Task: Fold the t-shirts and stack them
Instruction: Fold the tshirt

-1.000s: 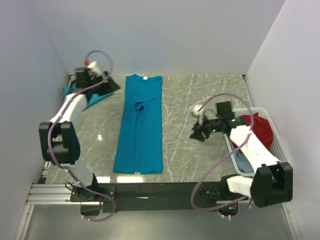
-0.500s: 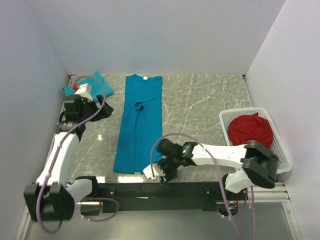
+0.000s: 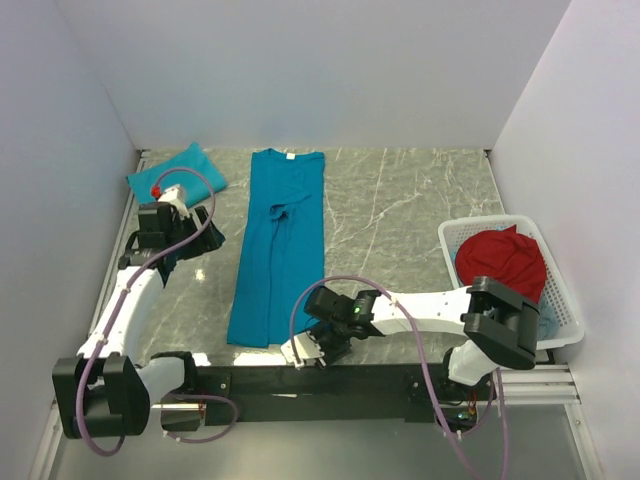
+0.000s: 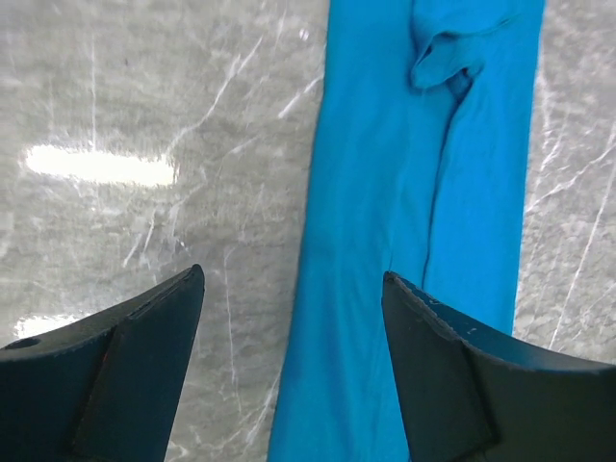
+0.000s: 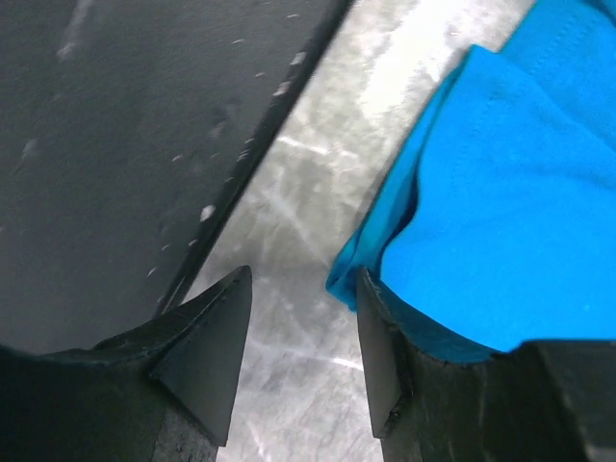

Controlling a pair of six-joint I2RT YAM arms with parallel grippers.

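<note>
A teal-blue t-shirt [image 3: 278,250], folded into a long strip, lies on the table with its white neck label [image 3: 287,155] at the far end. A second teal t-shirt [image 3: 178,168], folded small, lies at the back left. My left gripper [image 3: 192,238] is open and empty above the table, left of the long shirt. In the left wrist view the gripper [image 4: 292,274] frames the shirt's [image 4: 423,192] left edge. My right gripper [image 3: 318,345] is open at the shirt's near right corner. In the right wrist view the gripper [image 5: 303,274] has bare table between its jaws and the shirt's hem corner [image 5: 500,221] against one finger.
A white basket [image 3: 447,238] holding a red cloth [image 3: 500,260] stands at the right edge. A black rail [image 3: 300,380] runs along the near table edge, close to my right gripper. Walls close in the left, back and right sides.
My right arm swung from beside the basket to the long shirt's near right corner. My left arm drew back from the back-left folded shirt, which now lies uncovered.
</note>
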